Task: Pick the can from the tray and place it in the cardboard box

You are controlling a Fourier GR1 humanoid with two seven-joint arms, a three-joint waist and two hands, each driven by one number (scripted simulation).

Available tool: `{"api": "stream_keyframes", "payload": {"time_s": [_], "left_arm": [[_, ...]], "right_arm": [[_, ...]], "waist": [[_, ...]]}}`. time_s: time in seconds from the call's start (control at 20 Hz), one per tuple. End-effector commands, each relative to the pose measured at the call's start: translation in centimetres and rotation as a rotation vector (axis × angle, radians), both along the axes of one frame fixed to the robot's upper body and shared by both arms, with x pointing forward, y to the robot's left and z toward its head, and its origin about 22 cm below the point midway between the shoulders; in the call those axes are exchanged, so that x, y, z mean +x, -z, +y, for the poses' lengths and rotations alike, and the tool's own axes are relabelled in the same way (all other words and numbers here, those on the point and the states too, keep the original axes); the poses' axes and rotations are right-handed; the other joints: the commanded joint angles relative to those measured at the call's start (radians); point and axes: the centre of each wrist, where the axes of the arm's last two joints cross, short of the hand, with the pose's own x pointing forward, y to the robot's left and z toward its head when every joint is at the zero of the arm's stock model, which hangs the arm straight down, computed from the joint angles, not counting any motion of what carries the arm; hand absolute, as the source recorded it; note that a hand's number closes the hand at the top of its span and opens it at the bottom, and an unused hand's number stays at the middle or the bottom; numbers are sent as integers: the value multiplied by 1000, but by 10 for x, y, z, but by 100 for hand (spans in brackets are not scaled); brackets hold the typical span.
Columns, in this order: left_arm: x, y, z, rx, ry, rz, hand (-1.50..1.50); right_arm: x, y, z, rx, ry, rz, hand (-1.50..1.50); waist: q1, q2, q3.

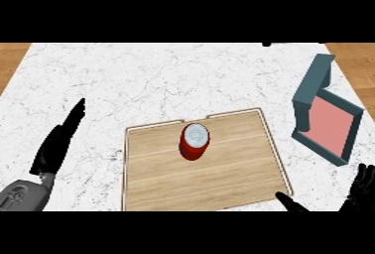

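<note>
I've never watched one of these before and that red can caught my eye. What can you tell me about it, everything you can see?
The can is a red cylinder with a pale silvery top, which looks like metal. It stands upright near the middle of the wooden tray, slightly toward the tray's far edge. Only the tray's surface touches it; neither hand is on it. Any label on it is too small to make out.

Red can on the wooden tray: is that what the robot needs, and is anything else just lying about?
For the job:
- red metal can with a silver top, upright
- flat wooden tray under it
- teal box with a pink floor, right of the tray
- right hand, open

Not in use:
- left hand, open, left of the tray
- white marble counter
</note>
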Motion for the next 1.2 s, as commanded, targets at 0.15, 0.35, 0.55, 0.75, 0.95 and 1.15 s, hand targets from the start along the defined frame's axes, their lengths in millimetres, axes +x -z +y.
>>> {"api": "stream_keyframes", "payload": {"time_s": [0.15, 0.35, 0.55, 0.75, 0.95, 1.15], "left_arm": [[0, -4, -8, 47, 35, -11, 0], [1, 3, -30, 31, 52, -16, 0], [12, -7, -27, 22, 63, -17, 0], [11, -8, -29, 18, 71, -24, 0], [0, 1, -31, 18, 71, -14, 0], [4, 0, -36, 27, 72, -23, 0]], "right_arm": [[-92, 26, 34, -361, 69, 148, -150], [-111, -2, 70, -360, 42, 240, -150], [-106, -32, 91, -369, 71, 283, -150], [-135, -44, 116, -400, 50, 426, -150], [-134, -63, 119, -442, 117, 514, -150], [-124, -75, 125, -456, 146, 607, -150]], "waist": [[37, 10, -8], [55, 17, -10], [76, 25, -10], [73, 25, -10], [80, 26, -11], [81, 29, -10]]}}
